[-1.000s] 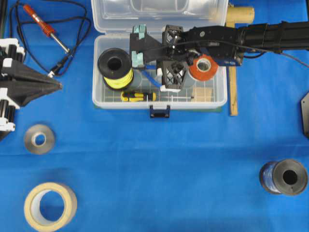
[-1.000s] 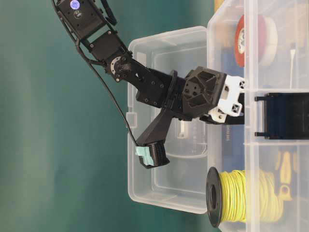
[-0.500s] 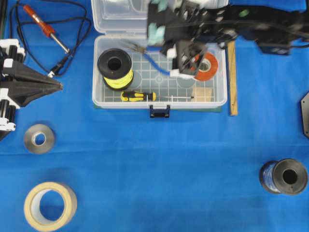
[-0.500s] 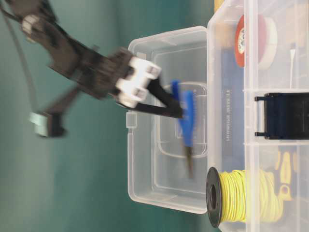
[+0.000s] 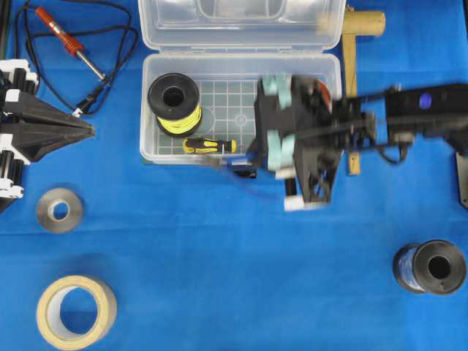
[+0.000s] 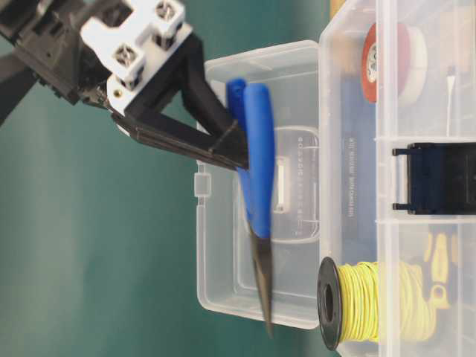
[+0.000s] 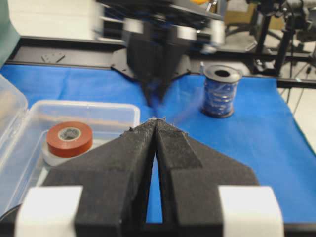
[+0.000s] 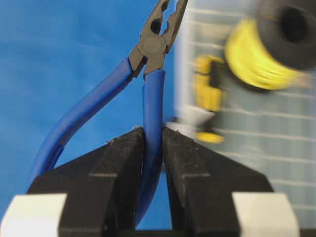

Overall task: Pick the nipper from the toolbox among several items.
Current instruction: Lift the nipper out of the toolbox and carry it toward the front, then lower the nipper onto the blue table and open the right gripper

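Note:
The nipper (image 6: 257, 160), with thin blue handles and dark pointed jaws turned to the left, is in the air in front of the clear toolbox (image 6: 349, 223). My right gripper (image 6: 236, 149) is shut on one blue handle (image 8: 153, 111); the other handle curves away to the left. In the right wrist view the gripper (image 8: 153, 136) has the nipper's jaws (image 8: 159, 27) pointing away over blue cloth beside the box. The overhead view shows the right arm (image 5: 311, 146) blurred over the toolbox's front wall (image 5: 168, 157). My left gripper (image 5: 89, 130) rests shut and empty at the left, its tip (image 7: 156, 121) showing nothing between the fingers.
In the toolbox lie a yellow wire spool (image 5: 174, 102), a yellow-and-black screwdriver (image 5: 208, 145) and red tape (image 7: 69, 138). On the blue cloth are a soldering iron (image 5: 66, 40), a tape roll (image 5: 76, 311), a grey ring (image 5: 59, 210), a blue wire spool (image 5: 430, 267) and a wooden mallet (image 5: 353, 44).
The right gripper has lifted the nipper out of the toolbox and swung it up and toward the box's front edge. The left arm has not moved.

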`<state>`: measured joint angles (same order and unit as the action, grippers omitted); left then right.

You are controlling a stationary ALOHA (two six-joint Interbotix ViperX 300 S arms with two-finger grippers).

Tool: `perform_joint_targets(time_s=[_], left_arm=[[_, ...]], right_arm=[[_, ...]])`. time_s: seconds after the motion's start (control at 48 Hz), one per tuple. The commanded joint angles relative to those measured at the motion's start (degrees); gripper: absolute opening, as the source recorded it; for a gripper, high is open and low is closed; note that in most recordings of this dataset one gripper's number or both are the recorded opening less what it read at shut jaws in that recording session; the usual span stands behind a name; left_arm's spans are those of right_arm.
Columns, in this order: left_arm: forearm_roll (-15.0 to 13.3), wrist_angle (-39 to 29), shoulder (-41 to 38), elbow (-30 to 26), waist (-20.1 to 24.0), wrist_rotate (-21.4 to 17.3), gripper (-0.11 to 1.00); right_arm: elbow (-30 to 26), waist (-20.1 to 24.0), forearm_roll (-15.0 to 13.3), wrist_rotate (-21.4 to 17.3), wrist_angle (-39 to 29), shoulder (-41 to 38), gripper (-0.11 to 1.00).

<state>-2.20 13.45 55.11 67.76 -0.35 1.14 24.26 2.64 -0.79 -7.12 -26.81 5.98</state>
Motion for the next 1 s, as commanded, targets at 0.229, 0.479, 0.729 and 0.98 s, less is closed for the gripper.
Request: perform_joint_targets(time_s=[0.229, 0.479, 0.729, 0.98], left_arm=[[-0.1, 0.3, -0.1, -0.4, 0.1, -0.1, 0.00], [-0.1, 0.3, -0.1, -0.3, 0.1, -0.1, 0.00], [-0.1, 0.3, 0.1, -0.3, 0.1, -0.2, 0.00], [-0.1, 0.3, 0.0, -0.3, 0.1, -0.1, 0.00]], right_arm=[[1.1, 6.9, -0.2, -7.6, 7.1, -9.4, 0.14], [1.0, 7.7, 0.0, -14.0, 7.6, -17.5, 0.14], [1.1, 7.6, 0.0, -15.0, 7.6, -19.1, 0.14], [0.8, 7.3, -0.3, -14.5, 6.2, -17.8, 0.51]])
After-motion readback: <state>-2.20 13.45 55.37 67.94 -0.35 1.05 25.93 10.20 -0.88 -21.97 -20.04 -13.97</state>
